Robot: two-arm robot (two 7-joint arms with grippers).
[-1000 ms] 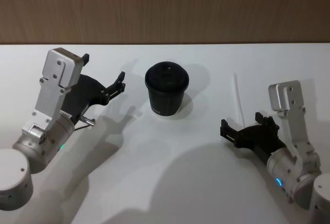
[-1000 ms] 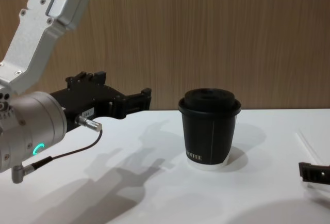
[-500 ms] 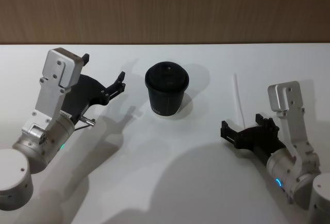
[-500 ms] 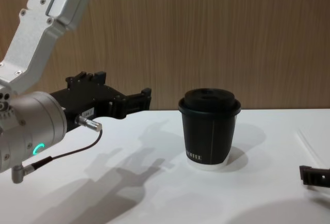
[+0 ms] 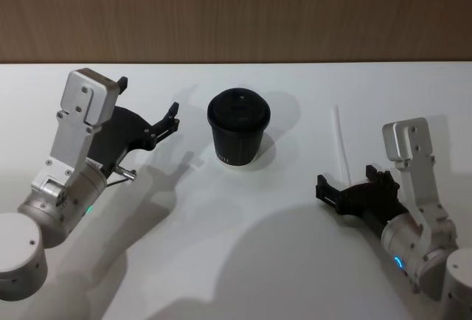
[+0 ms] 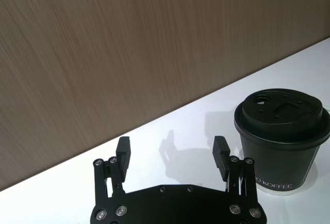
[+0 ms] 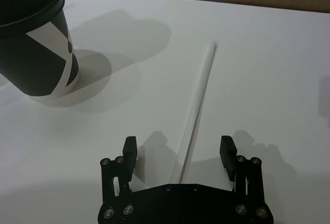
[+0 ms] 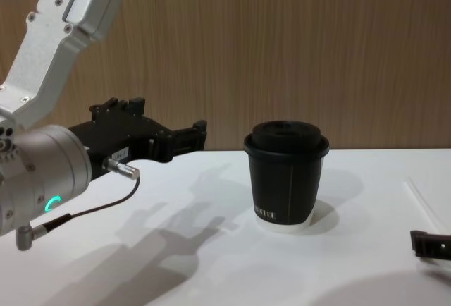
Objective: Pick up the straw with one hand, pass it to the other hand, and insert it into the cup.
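Step in hand: by my reading, the approach to the first pick; the straw (image 5: 341,139) has not been lifted.
Straw: flat on the white desk (image 5: 243,261) at 3 o'clock from the cup (image 5: 238,124), well apart from it, running roughly 12 to 6 in the head view.
Right gripper (image 5: 349,181): low over the desk at the straw's 6 o'clock end. Its fingers (image 7: 130,149) are spread wide and hold nothing. The wrist view shows the straw's near end lying between them, close to the middle of the gap.
Left gripper (image 5: 147,97): parked at 9 o'clock from the cup, raised off the desk, fingers spread and empty.
Cup: upright, with its lid (image 6: 281,111) on.
Doing it well: keep the straw centred in the gap and lower until the fingertips just meet the desk. Close slowly, since so light a tube will likely roll or skid if one finger arrives first.
Grip point: taking it near this 6 o'clock end should leave a long free length for the left gripper to take at the handover.
Risk: too hard a pinch could flatten the tube.
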